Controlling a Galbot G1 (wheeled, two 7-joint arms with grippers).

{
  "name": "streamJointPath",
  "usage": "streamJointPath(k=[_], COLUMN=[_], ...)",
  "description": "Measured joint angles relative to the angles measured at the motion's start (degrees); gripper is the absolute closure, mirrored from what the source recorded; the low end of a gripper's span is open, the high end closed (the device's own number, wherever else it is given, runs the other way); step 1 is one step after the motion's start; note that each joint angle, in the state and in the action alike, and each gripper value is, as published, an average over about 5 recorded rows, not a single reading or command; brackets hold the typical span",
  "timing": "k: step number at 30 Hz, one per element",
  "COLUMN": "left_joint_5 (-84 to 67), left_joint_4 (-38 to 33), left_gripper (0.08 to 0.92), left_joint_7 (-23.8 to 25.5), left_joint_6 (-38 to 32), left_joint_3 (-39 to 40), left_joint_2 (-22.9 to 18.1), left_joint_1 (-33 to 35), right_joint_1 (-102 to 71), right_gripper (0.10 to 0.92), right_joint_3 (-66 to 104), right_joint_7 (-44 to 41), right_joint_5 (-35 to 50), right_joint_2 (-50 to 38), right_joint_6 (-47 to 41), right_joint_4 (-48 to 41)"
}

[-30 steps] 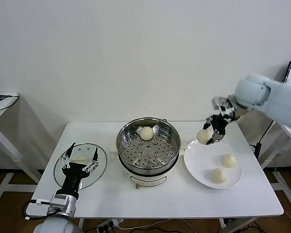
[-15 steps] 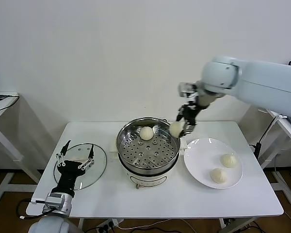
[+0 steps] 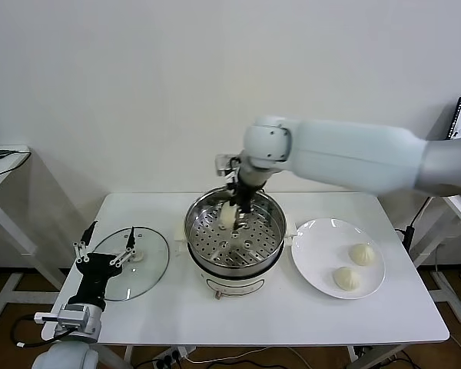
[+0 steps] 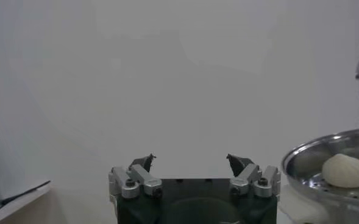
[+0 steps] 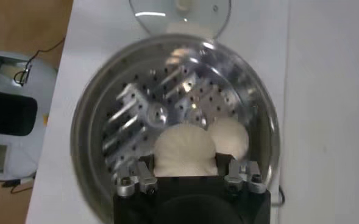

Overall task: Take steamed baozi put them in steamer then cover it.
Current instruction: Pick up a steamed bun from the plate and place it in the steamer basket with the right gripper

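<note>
Over the steamer (image 3: pixel 234 231), the right end effector (image 3: pixel 232 217) now hangs with one baozi (image 5: pixel 185 150) closed between its fingers. One second ago it was at the far right, above the white plate (image 3: pixel 316 254), with the same bun; half a second ago it was at the right rim of the pot. So the carry across is done, and the bun is above the perforated tray (image 5: pixel 167 112), near the back part of it. The release is, in my judgement, the next thing, after a small descent.

In the right wrist view a second baozi (image 5: pixel 231 137) lies on the tray, touching or just beside the held one. It was already in the pot one second ago. The new bun should land beside it, not on top of it.

Two more baozi (image 3: pixel 363 254) are on the plate, to the right of the steamer, so about half of the loading remains.

The left end effector (image 3: pixel 104 254) is fully open and holds nothing. It has drawn back toward the robot and to the left; now it is at the near left edge of the glass cover (image 3: pixel 138 265), which lies flat on the desk (image 3: pixel 253 319), left of the steamer. The cover is not yet on the pot.
</note>
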Motion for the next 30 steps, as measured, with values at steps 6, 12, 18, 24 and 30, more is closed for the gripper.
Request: streamJointPath(k=[6,12,18,24,30], left_joint_5=[-0.1,-0.2,-0.2,-0.2,-0.1], left_joint_4=[0.1,0.3,0.5,0.6,0.5], left_gripper=[0.177,0.177,0.177,0.177,0.177], left_joint_7=[0.0,0.0,0.0,0.1,0.1], left_joint_6=[0.0,0.0,0.0,0.0,0.0], left_joint_3=[-0.6,-0.8,-0.7,-1.0,-1.0], left_joint_2=[0.1,0.1,0.1,0.1,0.1], left_joint_1=[0.0,0.0,-0.1,0.1,0.2], right_joint_1=[-4.2,-7.4,-9.6,-10.3,-8.8], right_gripper=[0.347,0.347,0.343,0.242,0.203], right_joint_3=[1.7,2.9,3.9,4.4,4.8], right_joint_7=[0.1,0.1,-0.1,-0.5,-1.1], right_joint_5=[-2.2,-4.3,-5.8,-6.7,-6.2], right_joint_2=[4.2,6.7,8.6,9.1,7.2], right_joint_6=[-0.1,-0.1,0.2,0.6,0.8], right_joint_4=[-4.2,-7.7,-10.2,-11.1,-9.6])
